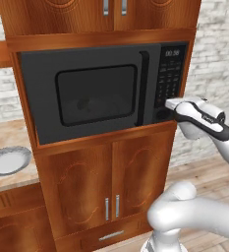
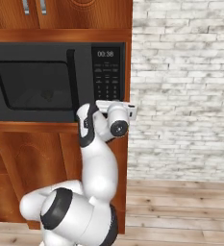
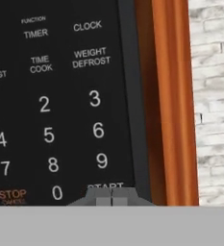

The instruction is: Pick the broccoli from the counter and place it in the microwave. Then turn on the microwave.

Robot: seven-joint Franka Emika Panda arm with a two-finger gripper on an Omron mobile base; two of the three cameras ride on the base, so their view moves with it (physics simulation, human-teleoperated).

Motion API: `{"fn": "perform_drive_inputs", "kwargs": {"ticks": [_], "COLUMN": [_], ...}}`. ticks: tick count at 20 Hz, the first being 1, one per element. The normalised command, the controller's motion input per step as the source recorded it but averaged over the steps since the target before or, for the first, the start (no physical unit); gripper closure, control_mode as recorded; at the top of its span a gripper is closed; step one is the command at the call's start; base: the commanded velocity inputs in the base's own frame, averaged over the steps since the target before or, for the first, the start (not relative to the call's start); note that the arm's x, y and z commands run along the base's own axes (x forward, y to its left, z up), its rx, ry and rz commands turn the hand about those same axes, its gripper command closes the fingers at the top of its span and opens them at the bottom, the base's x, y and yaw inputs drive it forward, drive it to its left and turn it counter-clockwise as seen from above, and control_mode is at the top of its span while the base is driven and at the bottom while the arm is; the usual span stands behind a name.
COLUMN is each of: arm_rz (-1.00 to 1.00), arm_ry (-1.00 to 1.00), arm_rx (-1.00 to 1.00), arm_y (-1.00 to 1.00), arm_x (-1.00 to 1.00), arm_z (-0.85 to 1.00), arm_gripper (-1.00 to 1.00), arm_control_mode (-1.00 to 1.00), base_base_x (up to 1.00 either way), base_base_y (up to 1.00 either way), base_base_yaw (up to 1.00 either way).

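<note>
The black microwave (image 1: 101,91) sits built into the wooden cabinet with its door closed; it also shows as the microwave (image 2: 36,81). Behind the dark window lies a faint small shape (image 1: 84,103) that I cannot make out as the broccoli. My gripper (image 1: 168,104) is shut with nothing in it, its tips against the lower part of the button panel (image 1: 169,78). In the hand view the gripper (image 3: 112,196) has its tips pressed together at the START key (image 3: 106,186). The panel's display (image 2: 105,54) shows lit digits.
A round grey plate (image 1: 8,160) lies on the beige counter (image 1: 8,132) at the far left. Wooden cabinet doors (image 1: 101,189) with metal handles stand below the microwave. A white brick wall (image 2: 180,86) and wooden floor (image 2: 180,211) are to the right.
</note>
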Motion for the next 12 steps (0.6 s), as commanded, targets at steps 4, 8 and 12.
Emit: {"fn": "perform_drive_inputs", "kwargs": {"ticks": [4,8,12], "arm_rz": [0.0,0.0,0.0], "arm_ry": [0.01,0.02,0.03], "arm_rx": [-0.01,-0.02,-0.02], "arm_y": [0.0,0.0,0.0], "arm_x": [0.23,0.19,0.22], "arm_z": [-0.03,-0.09,-0.13], "arm_gripper": [1.0,1.0,1.0], "arm_control_mode": [-1.0,-1.0,-1.0], "base_base_x": [0.0,0.0,0.0], "base_base_y": [0.0,0.0,0.0], "base_base_yaw": [0.0,0.0,0.0]}}
